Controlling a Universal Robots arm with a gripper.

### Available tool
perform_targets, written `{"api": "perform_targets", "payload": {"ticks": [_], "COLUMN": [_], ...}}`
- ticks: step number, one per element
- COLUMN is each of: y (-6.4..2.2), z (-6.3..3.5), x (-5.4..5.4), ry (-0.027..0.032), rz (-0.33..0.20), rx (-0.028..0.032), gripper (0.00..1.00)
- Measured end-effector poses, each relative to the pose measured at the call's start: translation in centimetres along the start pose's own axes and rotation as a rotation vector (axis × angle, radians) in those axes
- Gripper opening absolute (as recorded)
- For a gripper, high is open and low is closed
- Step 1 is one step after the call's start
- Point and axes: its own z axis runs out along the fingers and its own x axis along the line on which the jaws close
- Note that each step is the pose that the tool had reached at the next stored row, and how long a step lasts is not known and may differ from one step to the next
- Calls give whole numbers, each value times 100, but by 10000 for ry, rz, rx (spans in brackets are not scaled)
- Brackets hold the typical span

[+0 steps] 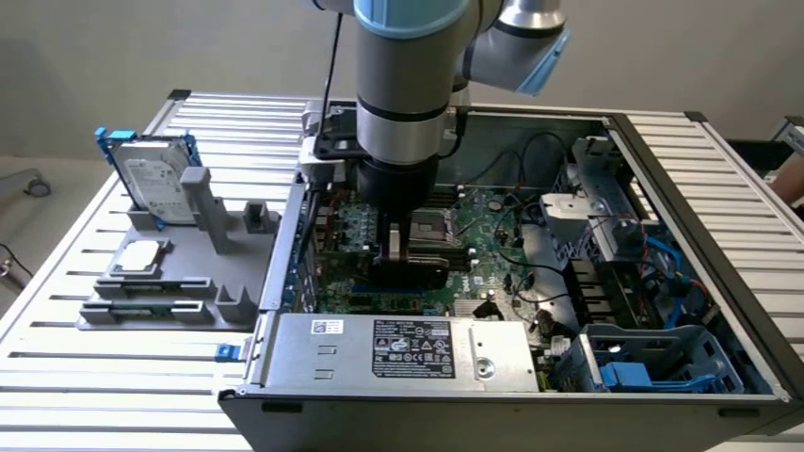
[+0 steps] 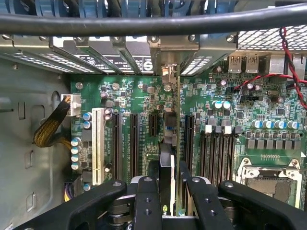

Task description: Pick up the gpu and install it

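The gripper (image 2: 168, 194) was seen clamped on the gpu (image 2: 166, 153), which was held edge-on between the two black fingers (image 2: 146, 196) inside the open computer case (image 1: 722, 311). The card's thin edge was lined up along the long black expansion slots (image 2: 117, 143) of the green motherboard (image 2: 225, 96); whether it was seated in one could not be told. Empty slots were left on either side of it, and the silver processor socket (image 2: 268, 184) lay just past the slots on its right. Beyond the card's far end, the space was closed off by the case's rear wall (image 2: 120, 52) with its slot covers. In the exterior view, the case was bounded on its near side by a silver power supply (image 1: 402, 348). The case was set on a slatted metal table (image 1: 75, 377). A grey fixture tray (image 1: 164, 306) was placed just beside it on the exterior view's left, carrying a hard drive (image 1: 157, 184) in a blue frame and a small square chip (image 1: 138, 256). A plain pale wall (image 1: 126, 47) was seen behind.
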Motion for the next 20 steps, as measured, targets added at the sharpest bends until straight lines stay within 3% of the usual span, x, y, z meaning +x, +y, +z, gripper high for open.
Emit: {"api": "perform_targets", "payload": {"ticks": [10,15,17,20], "y": [-1,-1,-1,-1], "z": [27,34,27,26], "x": [0,-2,2,1], "ry": [-72,-194,-214,-246], "rz": [-9,-11,-17,-21], "rx": [2,14,6,6], "gripper": [26,27,39,46]}}
